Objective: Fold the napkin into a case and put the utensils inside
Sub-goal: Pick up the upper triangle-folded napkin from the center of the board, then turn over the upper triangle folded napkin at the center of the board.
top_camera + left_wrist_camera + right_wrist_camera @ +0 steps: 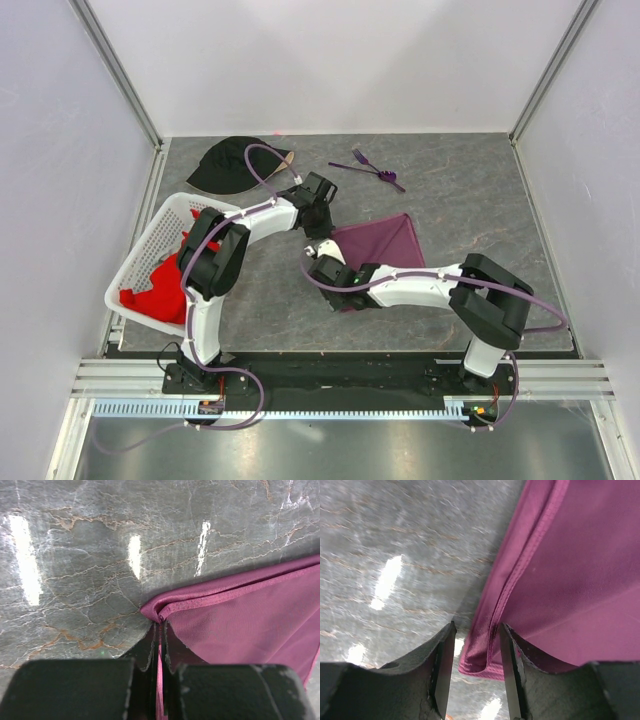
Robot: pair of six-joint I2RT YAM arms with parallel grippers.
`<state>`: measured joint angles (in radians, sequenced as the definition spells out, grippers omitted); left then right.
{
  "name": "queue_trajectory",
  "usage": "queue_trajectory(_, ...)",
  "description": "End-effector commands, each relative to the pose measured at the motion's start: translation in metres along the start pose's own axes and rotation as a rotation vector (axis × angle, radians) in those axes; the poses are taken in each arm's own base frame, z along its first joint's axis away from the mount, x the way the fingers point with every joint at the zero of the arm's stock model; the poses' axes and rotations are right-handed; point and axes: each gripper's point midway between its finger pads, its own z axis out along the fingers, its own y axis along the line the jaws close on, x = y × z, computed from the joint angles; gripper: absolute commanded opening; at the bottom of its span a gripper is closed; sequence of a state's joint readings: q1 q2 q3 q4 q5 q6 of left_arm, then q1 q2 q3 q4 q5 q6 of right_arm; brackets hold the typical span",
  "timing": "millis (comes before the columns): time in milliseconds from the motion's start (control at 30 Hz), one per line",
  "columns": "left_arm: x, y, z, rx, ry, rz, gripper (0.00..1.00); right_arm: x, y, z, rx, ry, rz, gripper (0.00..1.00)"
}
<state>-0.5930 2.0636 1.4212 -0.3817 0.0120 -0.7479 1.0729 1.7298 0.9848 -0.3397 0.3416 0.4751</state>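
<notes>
A grey marbled table (480, 200) seen from above, with two robot arms reaching in from its near edge. A plum-purple napkin (385, 240) lies flat near the middle of the table, and two layers show along its left edge. The left gripper (160, 625) is clenched on the napkin's far left corner, with a strip of cloth pinched between its fingers. The right gripper (476, 630) is at the near left corner. Its jaws stand apart on either side of the doubled hem, with a gap between the cloth and one finger. Purple plastic utensils (368, 168), one of them a fork, lie near the table's far edge, well apart from the napkin. A black cap (230, 168) sits near the far left corner. A white lattice basket (150, 240) at the left edge holds a red cloth (150, 295).
</notes>
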Motion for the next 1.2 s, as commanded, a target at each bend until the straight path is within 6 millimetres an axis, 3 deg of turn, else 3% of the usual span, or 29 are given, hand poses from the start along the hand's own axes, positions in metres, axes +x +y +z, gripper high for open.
queue_trajectory(0,0.032,0.017,0.004,-0.016,0.116,-0.039,0.02,0.046,-0.012,0.017,0.113,0.11,-0.036,0.45)
queue_trajectory(133,0.031,0.017,0.003,0.018,0.133,-0.041,0.02,0.053,-0.026,0.021,0.191,0.128,-0.059,0.18)
queue_trajectory(333,0.021,0.009,-0.007,0.062,0.117,-0.025,0.02,0.037,-0.026,0.012,0.197,0.09,-0.048,0.0)
queue_trajectory(467,0.014,0.006,-0.017,0.074,0.095,-0.018,0.02,0.034,-0.021,0.005,0.16,0.086,-0.035,0.0)
queue_trajectory(700,-0.002,-0.001,-0.047,0.121,0.048,-0.01,0.02,0.001,0.0,-0.027,0.023,0.005,0.009,0.0)
queue_trajectory(967,-0.017,0.006,-0.086,0.204,0.029,-0.081,0.02,-0.037,0.047,-0.045,-0.181,-0.059,0.039,0.0)
queue_trajectory(1167,-0.032,0.021,-0.137,0.256,-0.038,-0.125,0.02,-0.078,0.085,-0.074,-0.347,-0.134,0.07,0.0)
